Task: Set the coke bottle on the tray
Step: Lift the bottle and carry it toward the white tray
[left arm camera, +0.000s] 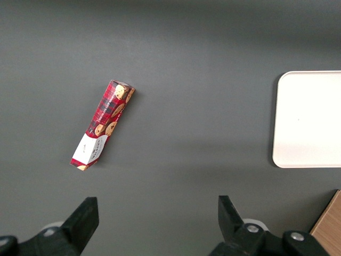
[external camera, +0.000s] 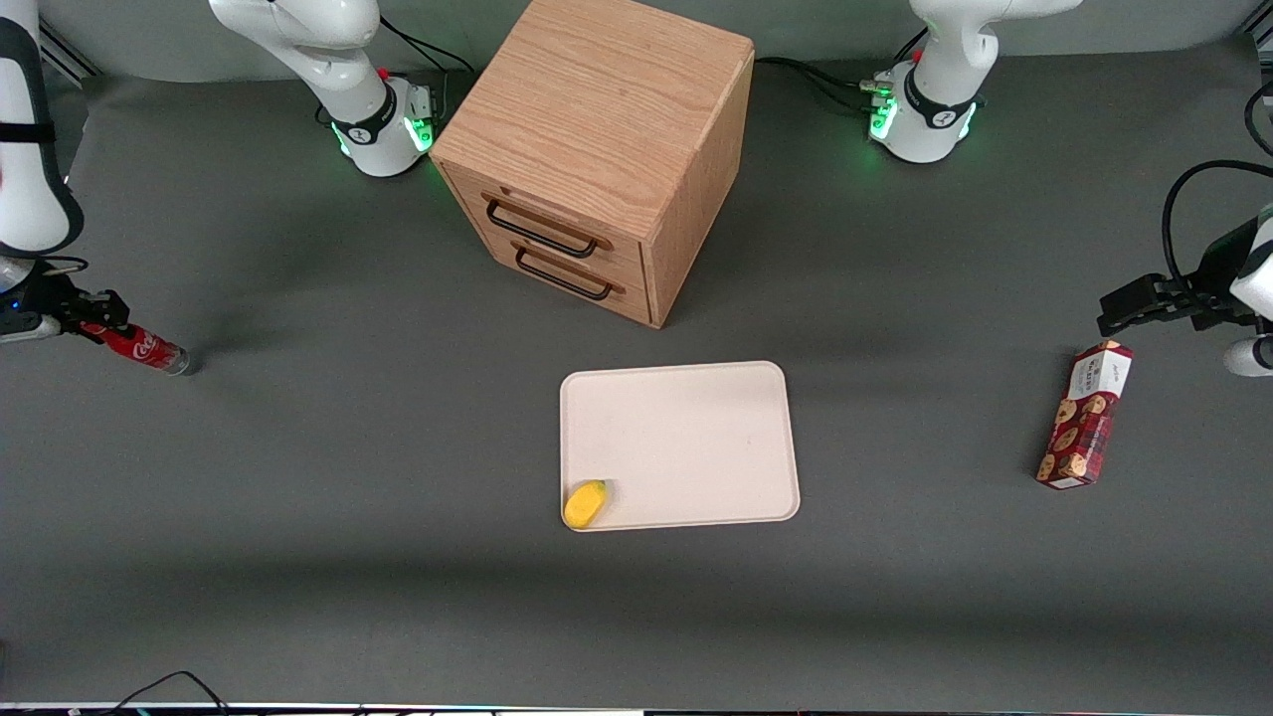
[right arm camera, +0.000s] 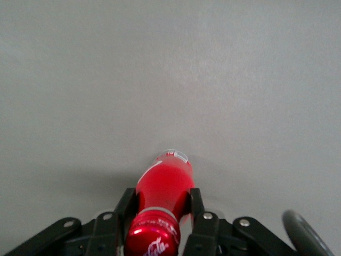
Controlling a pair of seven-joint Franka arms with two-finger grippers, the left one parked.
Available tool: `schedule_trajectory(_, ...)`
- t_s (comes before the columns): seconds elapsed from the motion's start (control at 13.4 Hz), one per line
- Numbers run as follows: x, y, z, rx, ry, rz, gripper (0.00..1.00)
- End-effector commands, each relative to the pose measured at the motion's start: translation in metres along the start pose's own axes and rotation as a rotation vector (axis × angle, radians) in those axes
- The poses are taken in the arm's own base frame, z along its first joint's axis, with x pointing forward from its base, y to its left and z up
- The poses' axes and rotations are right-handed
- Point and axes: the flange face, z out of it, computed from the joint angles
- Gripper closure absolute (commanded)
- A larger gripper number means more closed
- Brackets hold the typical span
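the gripper is clenching the coke bottle near its cap at the working arm's end of the table, well apart from the tray, which is carrying a yellow object.

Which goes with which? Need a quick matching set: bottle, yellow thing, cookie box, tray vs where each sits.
1. small red coke bottle
2. small yellow rounded object
3. red plaid cookie box
4. flat pale beige tray

A. toward the parked arm's end
B. in front of the wooden drawer cabinet
C. in the gripper, which is shut on it
D. on the tray's corner

Pairs: 1-C, 2-D, 3-A, 4-B
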Motion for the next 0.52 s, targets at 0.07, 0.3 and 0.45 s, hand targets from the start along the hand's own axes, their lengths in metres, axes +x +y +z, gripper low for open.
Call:
schedule_trajectory(0.07, 0.073, -0.042, -0.066, -0.051, -0.060, 0.084, 1.00)
schedule_trajectory(0.3, 0.132, -0.117, -0.135, -0.061, -0.137, 0.175, 1.00)
schedule_trajectory(0.45, 0.164, -0.184, -0.179, -0.067, -0.163, 0.249, 1.00)
